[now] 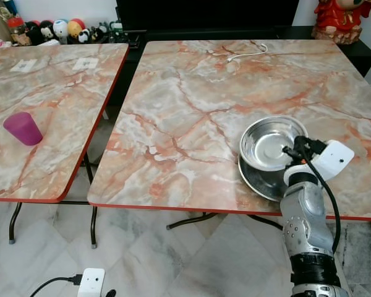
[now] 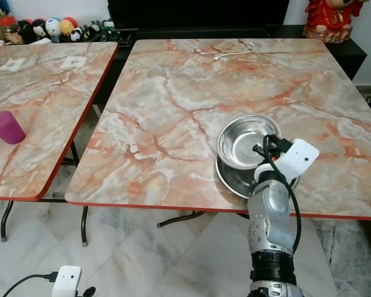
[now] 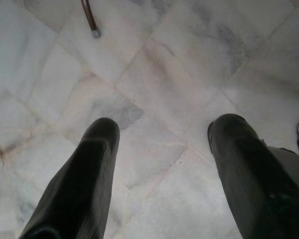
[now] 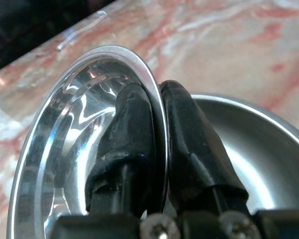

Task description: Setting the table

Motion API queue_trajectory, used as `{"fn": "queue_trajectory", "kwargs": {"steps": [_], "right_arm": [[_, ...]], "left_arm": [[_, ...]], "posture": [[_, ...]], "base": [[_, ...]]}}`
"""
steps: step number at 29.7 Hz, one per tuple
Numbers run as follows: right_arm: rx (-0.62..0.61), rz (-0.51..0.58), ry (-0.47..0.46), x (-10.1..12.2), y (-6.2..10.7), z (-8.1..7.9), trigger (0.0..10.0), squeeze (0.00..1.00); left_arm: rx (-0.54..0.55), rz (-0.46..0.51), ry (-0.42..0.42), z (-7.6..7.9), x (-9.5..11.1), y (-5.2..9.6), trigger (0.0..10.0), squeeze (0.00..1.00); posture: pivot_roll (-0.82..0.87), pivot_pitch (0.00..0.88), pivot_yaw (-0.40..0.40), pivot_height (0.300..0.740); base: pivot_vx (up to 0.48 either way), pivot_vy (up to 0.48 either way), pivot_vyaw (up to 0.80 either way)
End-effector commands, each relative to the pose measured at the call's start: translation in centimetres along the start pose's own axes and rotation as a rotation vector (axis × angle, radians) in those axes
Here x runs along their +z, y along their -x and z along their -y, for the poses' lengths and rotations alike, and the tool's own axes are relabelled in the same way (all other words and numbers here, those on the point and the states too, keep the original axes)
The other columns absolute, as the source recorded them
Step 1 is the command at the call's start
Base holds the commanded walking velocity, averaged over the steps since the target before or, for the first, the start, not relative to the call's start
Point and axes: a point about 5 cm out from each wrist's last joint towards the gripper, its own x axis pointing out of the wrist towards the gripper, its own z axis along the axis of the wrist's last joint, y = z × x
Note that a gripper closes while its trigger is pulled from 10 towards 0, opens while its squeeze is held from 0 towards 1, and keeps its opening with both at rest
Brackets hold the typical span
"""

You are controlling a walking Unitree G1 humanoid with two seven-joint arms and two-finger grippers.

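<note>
A shiny steel bowl (image 1: 269, 142) is held tilted over a flat steel plate (image 1: 253, 179) near the front right edge of the marble table (image 1: 191, 93). My right gripper (image 4: 157, 92) is shut on the bowl's near rim, one finger inside the bowl (image 4: 65, 134) and one outside, with the plate (image 4: 269, 154) beneath. The right wrist (image 1: 321, 158) reaches over the table's front edge. My left gripper (image 3: 162, 132) hangs open above the marble floor, with nothing between its fingers.
A purple cup (image 1: 23, 129) stands on the second marble table to the left, across a narrow gap. A white cable (image 1: 247, 52) lies at the far edge of the main table. Toys line the back wall. The white camera housing on my left wrist is above the floor.
</note>
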Motion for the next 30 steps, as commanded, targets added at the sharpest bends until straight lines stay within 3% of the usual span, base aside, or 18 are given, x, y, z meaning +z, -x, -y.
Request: {"fn": "queue_trajectory", "kwargs": {"steps": [1,14,15,17,18,20,22,23,24,29,30], "right_arm": [[-0.033,0.001,-0.013,0.2,0.3,0.4,10.0,0.0],[-0.075,-0.006,-0.002,-0.1,1.4,1.2,10.0,0.0],[-0.075,-0.006,-0.003,-0.1,1.4,1.2,10.0,0.09],[-0.073,-0.008,-0.003,-0.1,1.4,1.1,10.0,0.65],[-0.072,-0.008,-0.004,-0.1,1.4,1.0,10.0,0.72],[-0.071,-0.007,-0.003,0.0,1.4,1.0,10.0,0.69],[-0.073,-0.004,0.001,0.1,1.4,1.0,10.0,0.13],[-0.073,-0.004,0.001,0.1,1.4,1.0,10.0,0.13],[-0.074,-0.004,0.003,0.1,1.4,1.0,10.0,0.0],[-0.083,-0.001,0.017,0.1,1.5,1.3,10.0,0.0],[-0.083,-0.001,0.019,0.1,1.5,1.3,10.0,0.98]], "left_arm": [[0.007,-0.011,-0.005,-0.5,-0.4,0.1,10.0,0.0],[0.003,-0.024,-0.01,-0.3,-0.8,0.2,10.0,0.0],[0.002,-0.025,-0.01,-0.3,-0.8,0.2,10.0,0.0],[0.003,-0.026,-0.01,-0.4,-0.8,0.2,10.0,0.0],[0.003,-0.027,-0.01,-0.4,-0.8,0.3,10.0,0.0],[0.004,-0.028,-0.01,-0.5,-0.9,0.3,10.0,0.0],[0.006,-0.031,-0.01,-0.6,-0.9,0.3,10.0,0.0],[0.006,-0.031,-0.01,-0.6,-0.9,0.3,10.0,0.0],[0.006,-0.032,-0.01,-0.7,-0.9,0.3,10.0,0.0],[0.006,-0.037,-0.008,-0.8,-1.0,0.3,10.0,0.0],[0.006,-0.037,-0.008,-0.8,-1.0,0.3,10.0,0.0]], "posture": [[-0.12,0.124,0.061,0.74],[-0.12,0.125,0.063,0.74],[-0.12,0.125,0.063,0.74],[-0.12,0.124,0.063,0.74],[-0.12,0.124,0.063,0.74],[-0.12,0.124,0.063,0.74],[-0.12,0.124,0.062,0.74],[-0.12,0.124,0.062,0.74],[-0.12,0.125,0.063,0.74],[-0.12,0.125,0.063,0.74],[-0.12,0.125,0.062,0.74]], "base": [[0.0,0.0,0.0],[0.0,0.0,0.0],[0.0,0.0,0.0],[0.0,0.0,0.0],[0.0,0.0,0.0],[0.0,0.0,0.0],[0.0,0.0,0.0],[0.0,0.0,0.0],[0.0,0.0,0.0],[0.0,0.0,0.0],[0.0,0.0,0.0]]}}
